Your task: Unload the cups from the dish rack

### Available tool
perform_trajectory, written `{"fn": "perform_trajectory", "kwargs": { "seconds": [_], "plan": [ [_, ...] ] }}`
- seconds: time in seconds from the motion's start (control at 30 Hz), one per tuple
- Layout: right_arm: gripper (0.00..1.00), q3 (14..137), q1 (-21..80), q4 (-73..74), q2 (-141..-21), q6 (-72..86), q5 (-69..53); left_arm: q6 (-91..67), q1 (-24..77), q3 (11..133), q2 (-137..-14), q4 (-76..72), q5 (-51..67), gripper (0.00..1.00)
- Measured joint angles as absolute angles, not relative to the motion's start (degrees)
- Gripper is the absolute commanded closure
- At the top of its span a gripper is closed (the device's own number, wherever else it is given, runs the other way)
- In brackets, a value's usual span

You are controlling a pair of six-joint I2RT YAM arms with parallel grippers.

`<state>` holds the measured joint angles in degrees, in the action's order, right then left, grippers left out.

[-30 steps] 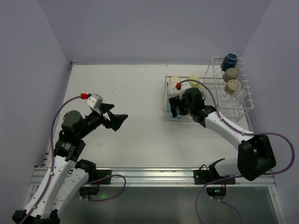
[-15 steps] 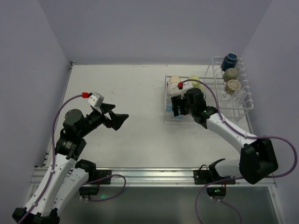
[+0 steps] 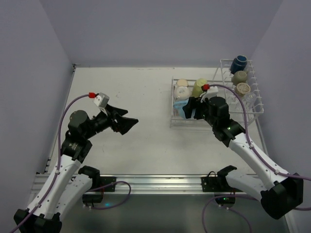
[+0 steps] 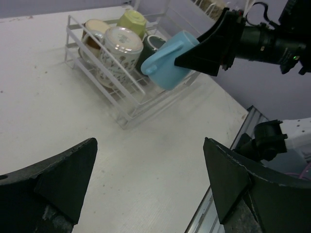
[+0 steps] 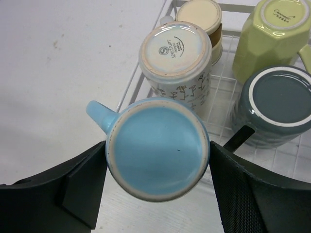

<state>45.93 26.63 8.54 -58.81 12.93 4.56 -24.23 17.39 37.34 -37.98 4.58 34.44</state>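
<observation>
The white wire dish rack (image 3: 173, 122) sits toward the far right corner of the desk (image 3: 121, 92). My right end effector (image 5: 158, 150) is clamped on the light blue cup (image 5: 158, 148), one finger on each side of its body. The cup is tilted, base toward the wrist camera and handle out to one side, at the low section's near left corner. I cannot tell whether it touches the wires.

Base up in the low section beside it are a white patterned cup (image 5: 177, 58), a dark grey cup (image 5: 274, 104), a pale green cup (image 5: 272, 34) and a beige cup (image 5: 199, 14). The taller basket by the right edge holds a navy cup (image 3: 239, 63) and two tan ones.

My left end effector (image 3: 124, 121) hangs over the left half of the desk, fingers spread wide, holding nothing.
</observation>
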Motion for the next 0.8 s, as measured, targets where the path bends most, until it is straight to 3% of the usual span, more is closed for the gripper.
{"fn": "perform_trajectory", "kwargs": {
  "seconds": [0.33,0.63,0.8],
  "plan": [
    [0.73,40.5,26.9,0.4,-47.9,35.2,-6.3,-42.6,20.0,28.6,-45.4,-19.1,40.9,0.17],
    [0.73,36.2,28.8,-14.1,-48.1,51.0,-14.9,-46.0,33.3,29.2,-52.4,-29.3,36.7,0.19],
    [0.74,35.2,30.2,-19.6,-49.9,56.0,-17.6,-47.0,34.7,29.8,-56.4,-34.5,34.2,0.28]
  ]
}}
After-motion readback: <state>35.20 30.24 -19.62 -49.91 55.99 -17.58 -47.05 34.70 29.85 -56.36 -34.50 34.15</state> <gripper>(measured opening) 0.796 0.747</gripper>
